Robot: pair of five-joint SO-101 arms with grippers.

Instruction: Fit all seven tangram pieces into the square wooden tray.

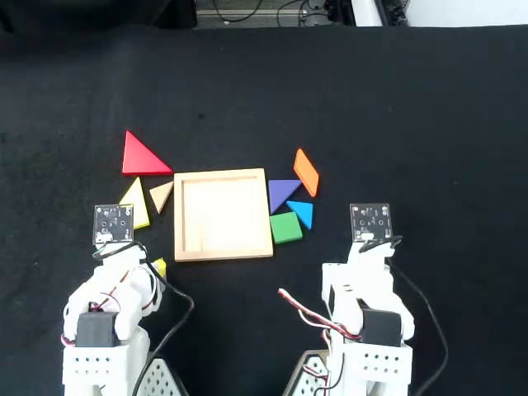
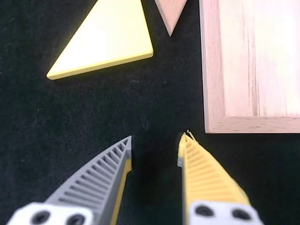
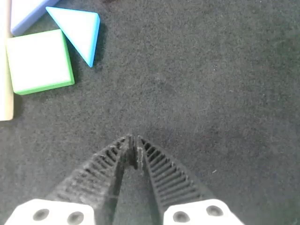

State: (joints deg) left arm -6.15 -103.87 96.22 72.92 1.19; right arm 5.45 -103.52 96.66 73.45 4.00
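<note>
Wooden tray (image 1: 223,174) sits empty mid-desk (image 1: 264,91) from above, pieces either side, so you're at step one. An arm half-covers the yellow triangle (image 1: 140,206).

Left wrist: left tool (image 2: 155,145) is released, so I'd grab that triangle first.

Right wrist: right tool (image 3: 133,143) is clenched on nothing, green square (image 3: 40,61) near, tray mostly cut off.

A table (image 1: 429,107) draped in black cloth, with dark cables (image 1: 247,11) lying beyond its far edge.

left pincer (image 2: 154,143) parted, over cloth | yellow triangle (image 2: 108,40) | tray (image 2: 213,93) corner
</note>
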